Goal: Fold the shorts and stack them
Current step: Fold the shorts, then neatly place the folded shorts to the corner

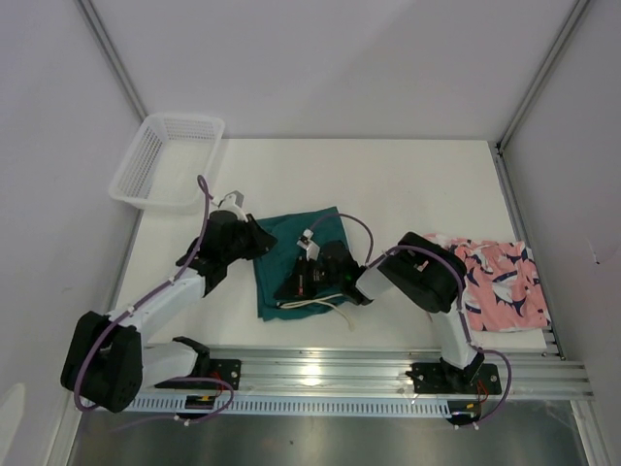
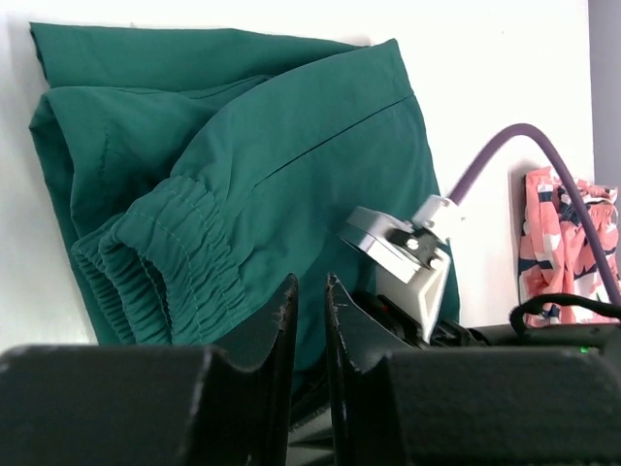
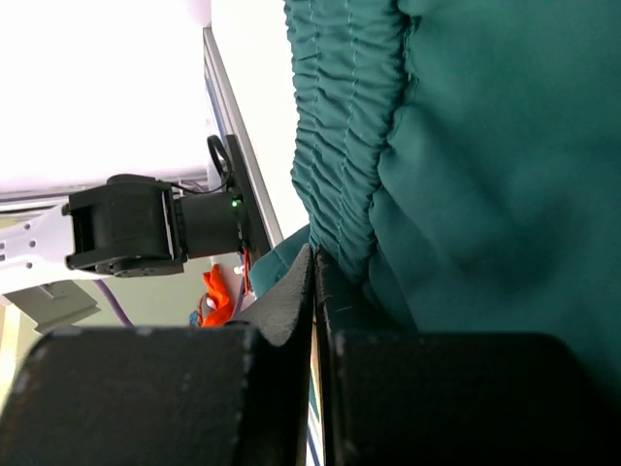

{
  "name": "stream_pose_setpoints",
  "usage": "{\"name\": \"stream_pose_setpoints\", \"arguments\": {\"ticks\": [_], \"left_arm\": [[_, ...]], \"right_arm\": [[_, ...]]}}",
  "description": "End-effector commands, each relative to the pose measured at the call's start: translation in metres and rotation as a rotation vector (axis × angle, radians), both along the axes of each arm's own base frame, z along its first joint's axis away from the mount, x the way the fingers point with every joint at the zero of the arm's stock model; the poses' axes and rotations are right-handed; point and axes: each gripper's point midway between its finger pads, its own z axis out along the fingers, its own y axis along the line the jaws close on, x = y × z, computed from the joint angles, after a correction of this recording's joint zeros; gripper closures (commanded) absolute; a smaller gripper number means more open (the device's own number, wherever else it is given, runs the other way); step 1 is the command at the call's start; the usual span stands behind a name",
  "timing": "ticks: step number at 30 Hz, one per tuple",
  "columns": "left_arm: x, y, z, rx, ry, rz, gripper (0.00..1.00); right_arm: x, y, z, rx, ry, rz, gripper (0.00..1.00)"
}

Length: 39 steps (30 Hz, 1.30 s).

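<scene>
A white basket [image 1: 167, 160] sits at the far left corner of the table [image 1: 408, 184]. Below it, we see the left arm [image 1: 160, 306] stretching from its base at the near left edge, up and to the right, wrist low over the tabletop. The left claw [image 2: 310, 282] sits at the left edge of the green shorts [image 1: 291, 254]. Its two fingers stand slightly apart, with a narrow slit between them, and we see nothing in that slit.

The green shorts lie folded in the middle of the table, the gathered waistband [image 2: 160, 262] bunched along the near edge. A pale drawstring [image 1: 315, 306] trails along their near edge.

The right arm [image 1: 427, 277] rises from its base at the near right, bends sharply at the elbow and reaches left, with its wrist over the green cloth. The right claw [image 3: 315, 254] has its fingers pressed together, tips against the ruffled waistband. We cannot tell whether any cloth is caught between them.

At the far right, the pink shorts [image 1: 500, 284], printed with dark and white sharks, lie flat near the table's right edge, well apart from the green pair and partly behind the right arm's elbow.
</scene>
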Motion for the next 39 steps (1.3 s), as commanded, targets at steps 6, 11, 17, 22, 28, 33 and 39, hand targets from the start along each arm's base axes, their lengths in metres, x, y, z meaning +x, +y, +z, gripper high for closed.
{"name": "stream_pose_setpoints", "arguments": {"ticks": [6, 11, 17, 22, 28, 33, 39], "left_arm": [[0.020, -0.009, -0.037, -0.035, 0.030, 0.002, 0.84], [0.030, -0.010, -0.060, -0.070, 0.045, 0.040, 0.85], [0.042, -0.016, -0.086, -0.046, 0.073, 0.022, 0.88], [0.041, -0.018, -0.065, -0.053, 0.045, 0.003, 0.87], [0.029, -0.017, -0.009, -0.020, -0.035, -0.051, 0.65], [0.012, 0.004, 0.022, 0.030, -0.078, -0.002, 0.32], [-0.010, 0.017, 0.038, 0.047, -0.092, 0.011, 0.13]], "right_arm": [[0.008, -0.004, 0.063, 0.099, -0.149, -0.041, 1.00], [0.024, -0.027, 0.093, 0.071, -0.209, -0.084, 0.93], [0.081, -0.095, 0.129, -0.065, -0.319, -0.228, 0.71], [0.126, -0.165, 0.109, -0.260, -0.320, -0.339, 0.42], [0.169, -0.199, 0.072, -0.337, -0.239, -0.340, 0.33], [0.184, -0.193, 0.048, -0.344, -0.207, -0.307, 0.27], [0.201, -0.174, 0.024, -0.316, -0.168, -0.288, 0.25]]}}
